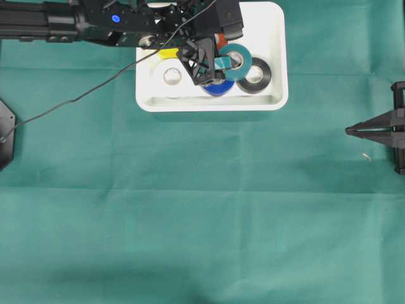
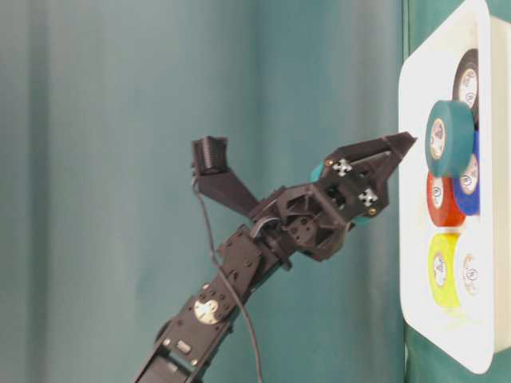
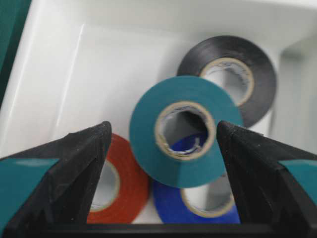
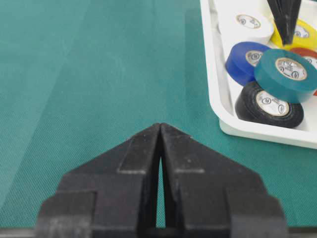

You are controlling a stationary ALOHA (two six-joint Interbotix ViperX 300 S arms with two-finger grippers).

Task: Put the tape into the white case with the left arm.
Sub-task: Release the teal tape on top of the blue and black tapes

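Jaws first: your left gripper [image 3: 163, 163] stands wide apart, holding nothing. In the left wrist view its two black fingers [image 3: 64, 173] with teal bands frame the teal tape roll [image 3: 183, 131] without touching it. Your right gripper [image 4: 161, 144] has its jaws pressed together, tips meeting, empty.

Take the white case [image 1: 272, 63] as your landmark and work from the left gripper's tips outward:

- Left gripper hangs over the middle of the case, its arm [image 1: 76, 25] reaching in from beyond the case's left end in the overhead view.
- Teal tape roll lies inside the case, just past the fingertips. It sits tilted, propped on the rolls beneath it, not flat on the case floor.
- Blue roll [image 3: 198, 213] lies under the teal roll's near edge; red roll [image 3: 119, 188] beside it, also partly under the teal roll.
- Black roll [image 3: 233, 69] rests flat beyond the teal roll, toward the case's right end in the overhead view, with the teal roll's edge over it.
- White roll [image 1: 169, 76] and yellow roll [image 1: 168, 54] lie toward the case's left end.
- Right gripper rests well apart from the case, out over the green cloth [image 1: 202, 221], pointing towards the case.
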